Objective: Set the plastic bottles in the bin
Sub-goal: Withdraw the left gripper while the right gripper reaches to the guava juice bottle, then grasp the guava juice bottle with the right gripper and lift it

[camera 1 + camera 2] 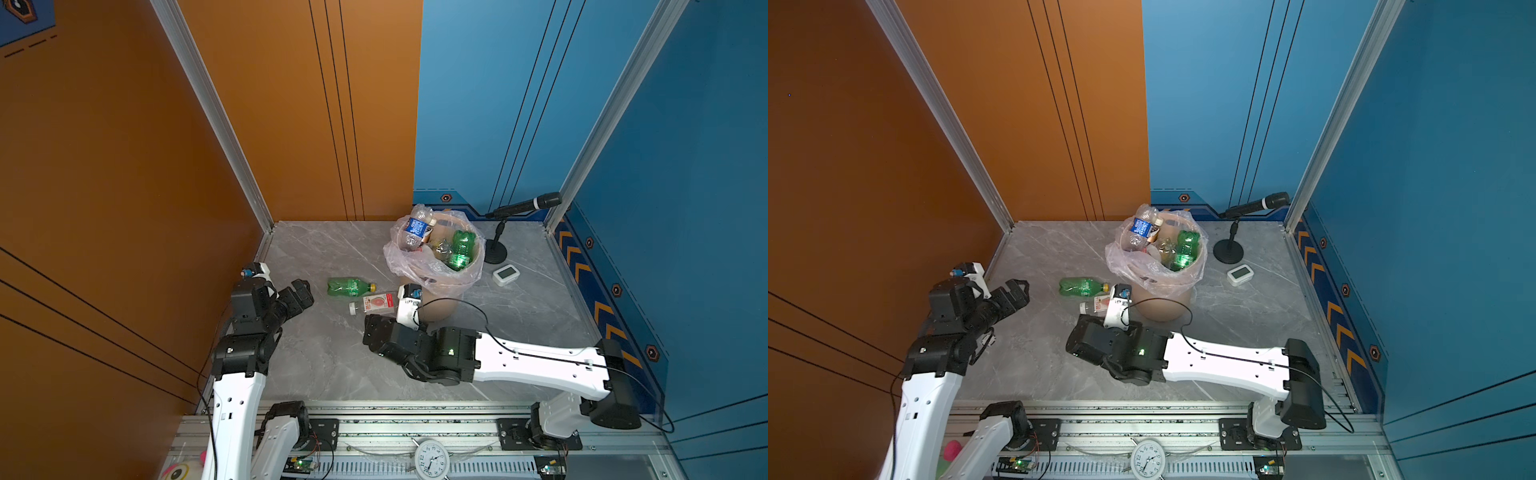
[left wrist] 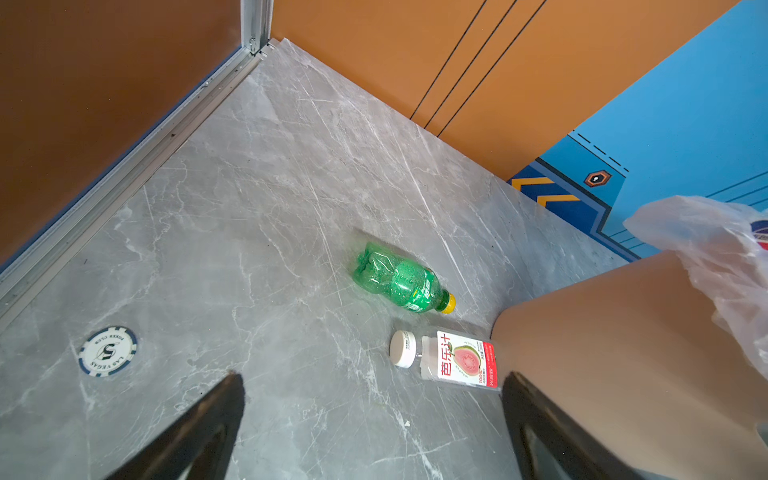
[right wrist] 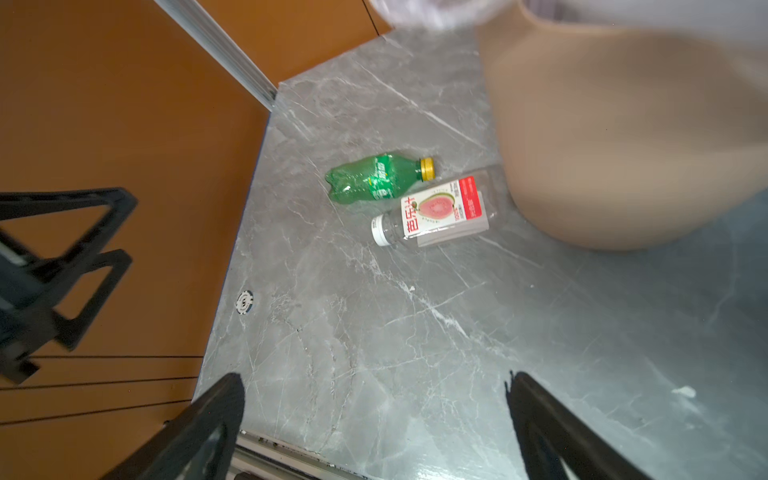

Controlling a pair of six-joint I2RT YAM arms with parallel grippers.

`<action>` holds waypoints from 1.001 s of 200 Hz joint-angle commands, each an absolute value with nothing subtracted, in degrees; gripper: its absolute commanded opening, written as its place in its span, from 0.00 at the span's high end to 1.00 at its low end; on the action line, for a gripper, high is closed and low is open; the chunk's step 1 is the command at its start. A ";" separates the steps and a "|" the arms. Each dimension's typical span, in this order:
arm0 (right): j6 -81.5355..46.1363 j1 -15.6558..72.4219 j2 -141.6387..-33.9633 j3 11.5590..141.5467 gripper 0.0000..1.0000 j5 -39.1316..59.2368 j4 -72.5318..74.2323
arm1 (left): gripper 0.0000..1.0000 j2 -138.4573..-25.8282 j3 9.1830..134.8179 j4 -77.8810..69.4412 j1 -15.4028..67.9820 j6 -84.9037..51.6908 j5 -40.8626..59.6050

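Reaching in from the left wall, the left arm is folded at the elbow. The left fingers (image 1: 301,292) are spread wide with nothing between them, poised above the tabletop (image 1: 332,361). Straight ahead of them the green bottle (image 1: 350,286) lies on its side, yellow cap aimed at the bin (image 1: 438,311), and bare marble fills the gap.

Now the right arm: it stretches low across from the right, forearm nearly flat, wrist bent. The right fingers (image 3: 199,428) gape wide too, empty, above the tabletop. Ahead of them the juice bottle (image 1: 375,304) lies flat with its white cap pointing away from the bin. Its base sits just beside the bin wall; touching or not, I can't tell. The two bottles lie near each other but apart.

Past the juice bottle from the right fingers rises the bin, lined with a bag (image 1: 401,259). Inside are a blue-label bottle (image 1: 417,227) and a second green bottle (image 1: 462,248). A poker chip (image 2: 107,351) lies off to one side of the left fingers. Beyond the bin stand a microphone (image 1: 524,205) and a small white gadget (image 1: 505,275).
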State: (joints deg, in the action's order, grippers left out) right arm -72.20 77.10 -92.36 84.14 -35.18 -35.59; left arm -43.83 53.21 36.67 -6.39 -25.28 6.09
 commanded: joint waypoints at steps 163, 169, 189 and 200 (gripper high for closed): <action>-105.91 61.56 -128.78 111.31 0.00 -25.84 -42.52 | 0.02 -46.36 51.53 33.12 -4.30 -15.49 12.46; -105.86 61.24 -129.18 111.80 0.00 -26.01 -42.74 | 0.02 -46.45 51.70 33.18 -4.13 -15.40 12.32; -105.64 60.23 -130.67 113.26 0.00 -26.46 -43.24 | 0.02 -46.66 51.86 33.43 -3.80 -15.21 12.24; -105.59 59.63 -131.52 113.80 0.00 -26.05 -43.24 | 0.03 -46.84 51.97 33.48 -3.64 -15.23 12.38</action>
